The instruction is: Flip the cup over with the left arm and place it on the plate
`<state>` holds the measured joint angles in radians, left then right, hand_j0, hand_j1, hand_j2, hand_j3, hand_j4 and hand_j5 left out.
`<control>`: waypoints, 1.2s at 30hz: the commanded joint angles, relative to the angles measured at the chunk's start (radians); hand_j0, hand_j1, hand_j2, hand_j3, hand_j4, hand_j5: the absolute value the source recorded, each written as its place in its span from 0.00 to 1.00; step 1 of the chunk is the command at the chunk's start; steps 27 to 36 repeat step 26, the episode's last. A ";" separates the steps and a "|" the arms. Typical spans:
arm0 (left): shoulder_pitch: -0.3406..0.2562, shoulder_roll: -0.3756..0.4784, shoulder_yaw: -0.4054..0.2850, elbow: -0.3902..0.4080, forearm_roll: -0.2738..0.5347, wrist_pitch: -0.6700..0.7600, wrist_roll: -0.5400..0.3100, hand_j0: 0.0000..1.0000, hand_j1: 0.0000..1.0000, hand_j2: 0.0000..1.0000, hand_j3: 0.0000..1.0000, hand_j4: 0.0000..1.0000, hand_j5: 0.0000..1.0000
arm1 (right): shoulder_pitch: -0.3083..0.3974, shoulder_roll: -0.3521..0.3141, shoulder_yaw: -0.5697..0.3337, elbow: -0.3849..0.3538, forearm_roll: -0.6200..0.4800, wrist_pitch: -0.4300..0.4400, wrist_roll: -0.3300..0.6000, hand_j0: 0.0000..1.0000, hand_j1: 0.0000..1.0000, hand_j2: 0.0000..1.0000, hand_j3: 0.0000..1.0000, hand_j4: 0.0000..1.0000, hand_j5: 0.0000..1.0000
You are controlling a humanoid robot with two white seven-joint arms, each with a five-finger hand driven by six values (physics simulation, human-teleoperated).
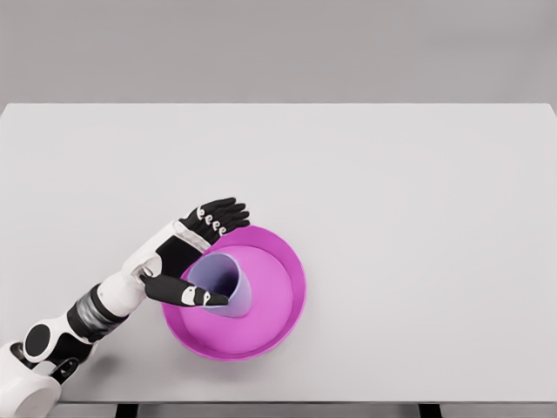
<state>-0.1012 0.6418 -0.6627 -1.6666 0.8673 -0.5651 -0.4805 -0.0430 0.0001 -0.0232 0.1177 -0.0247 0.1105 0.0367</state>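
A lavender cup [228, 280] stands on the magenta plate [283, 279], in its left half, with its open mouth facing up. My left arm enters from the lower left. My left hand [207, 255] is at the plate's left rim with its fingers [219, 218] spread and stretched out past the cup's far-left side. The thumb [184, 293] lies across the cup's near-left rim. The fingers are not wrapped around the cup, so the hand is open. The right arm is out of view.
The plate sits on a white table [392, 192], close to its front edge [348, 399]. Nothing else stands on the table.
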 commanded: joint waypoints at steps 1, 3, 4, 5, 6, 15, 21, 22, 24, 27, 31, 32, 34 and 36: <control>0.000 0.004 0.003 -0.012 0.006 -0.001 0.000 1.00 1.00 1.00 1.00 1.00 1.00 | 0.000 0.000 0.000 0.000 0.000 0.000 0.000 1.00 1.00 1.00 1.00 1.00 1.00; -0.002 0.006 0.014 -0.032 0.007 0.001 0.000 1.00 1.00 1.00 1.00 1.00 1.00 | 0.000 0.000 0.000 0.000 0.000 0.000 0.000 1.00 1.00 1.00 1.00 1.00 1.00; -0.002 0.006 0.015 -0.036 0.010 0.001 0.000 1.00 1.00 1.00 1.00 1.00 1.00 | 0.000 0.000 0.000 0.000 0.000 0.000 0.000 1.00 1.00 1.00 1.00 1.00 1.00; -0.003 0.007 0.015 -0.044 0.013 0.001 0.000 1.00 1.00 1.00 1.00 1.00 1.00 | 0.000 0.000 0.000 0.000 0.000 0.000 0.000 1.00 1.00 1.00 1.00 1.00 1.00; -0.005 0.009 0.017 -0.051 0.015 0.001 0.000 1.00 1.00 1.00 1.00 1.00 1.00 | 0.000 0.000 0.000 0.000 0.000 0.000 0.000 1.00 1.00 1.00 1.00 1.00 1.00; -0.189 0.334 0.156 -0.082 -0.409 0.010 0.007 1.00 1.00 1.00 1.00 1.00 1.00 | 0.002 0.000 0.000 0.000 0.000 0.000 0.000 1.00 1.00 1.00 1.00 1.00 1.00; -0.195 0.352 0.166 -0.061 -0.421 -0.032 -0.003 1.00 1.00 1.00 1.00 1.00 1.00 | 0.000 0.000 0.000 0.000 0.000 0.000 0.000 1.00 1.00 1.00 1.00 1.00 1.00; -0.195 0.360 0.166 -0.052 -0.415 -0.045 -0.003 1.00 1.00 1.00 1.00 1.00 1.00 | 0.000 0.000 0.000 0.000 0.000 0.000 0.000 1.00 1.00 1.00 1.00 1.00 1.00; -0.195 0.389 0.167 -0.033 -0.384 -0.046 -0.003 1.00 1.00 1.00 1.00 1.00 1.00 | 0.000 0.000 0.000 0.000 0.000 0.000 0.000 1.00 1.00 1.00 1.00 1.00 1.00; -0.195 0.404 0.167 -0.022 -0.364 -0.046 -0.003 1.00 1.00 1.00 1.00 1.00 1.00 | 0.000 0.000 0.000 0.000 0.000 0.000 0.000 1.00 1.00 1.00 1.00 1.00 1.00; -0.195 0.404 0.167 -0.022 -0.364 -0.046 -0.003 1.00 1.00 1.00 1.00 1.00 1.00 | 0.000 0.000 0.000 0.000 0.000 0.000 0.000 1.00 1.00 1.00 1.00 1.00 1.00; -0.195 0.404 0.167 -0.022 -0.364 -0.046 -0.003 1.00 1.00 1.00 1.00 1.00 1.00 | 0.000 0.000 0.000 0.000 0.000 0.000 0.000 1.00 1.00 1.00 1.00 1.00 1.00; -0.195 0.404 0.167 -0.022 -0.364 -0.046 -0.003 1.00 1.00 1.00 1.00 1.00 1.00 | 0.000 0.000 0.000 0.000 0.000 0.000 0.000 1.00 1.00 1.00 1.00 1.00 1.00; -0.195 0.404 0.167 -0.022 -0.364 -0.046 -0.003 1.00 1.00 1.00 1.00 1.00 1.00 | 0.000 0.000 0.000 0.000 0.000 0.000 0.000 1.00 1.00 1.00 1.00 1.00 1.00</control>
